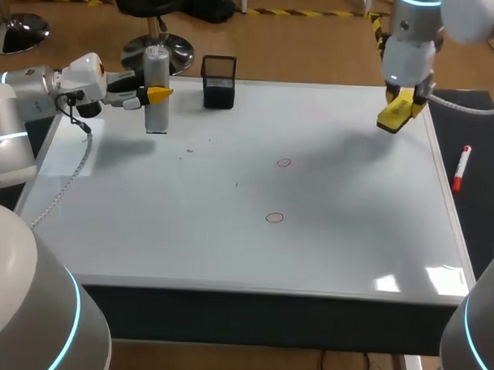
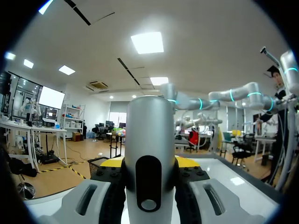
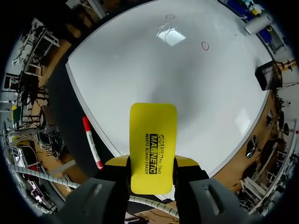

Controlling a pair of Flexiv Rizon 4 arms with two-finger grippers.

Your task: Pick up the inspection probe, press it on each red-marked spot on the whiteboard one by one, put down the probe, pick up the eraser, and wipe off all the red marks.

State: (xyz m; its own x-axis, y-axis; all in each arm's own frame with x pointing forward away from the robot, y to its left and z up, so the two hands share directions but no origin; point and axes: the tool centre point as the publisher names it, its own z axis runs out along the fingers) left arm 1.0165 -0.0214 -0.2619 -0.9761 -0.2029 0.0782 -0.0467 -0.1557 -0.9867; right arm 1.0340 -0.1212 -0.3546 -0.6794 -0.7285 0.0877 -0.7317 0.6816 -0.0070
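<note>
The grey cylindrical probe (image 1: 156,84) stands upright over the whiteboard's (image 1: 228,249) far left corner. My left gripper (image 1: 157,93) is shut on it from both sides. In the left wrist view the probe (image 2: 149,140) fills the gap between the fingers of that gripper (image 2: 149,163). My right gripper (image 1: 398,109) hangs above the board's far right corner, shut on the yellow eraser (image 1: 394,115). The right wrist view shows the eraser (image 3: 153,144) clamped in the right gripper (image 3: 152,170). Two small red circles (image 1: 283,163) (image 1: 274,218) lie near the board's middle.
A black mesh pen holder (image 1: 219,81) stands at the far edge, just right of the probe. A red marker (image 1: 460,168) lies on the dark strip beyond the board's right edge; in the right wrist view the marker (image 3: 92,142) lies beside the eraser.
</note>
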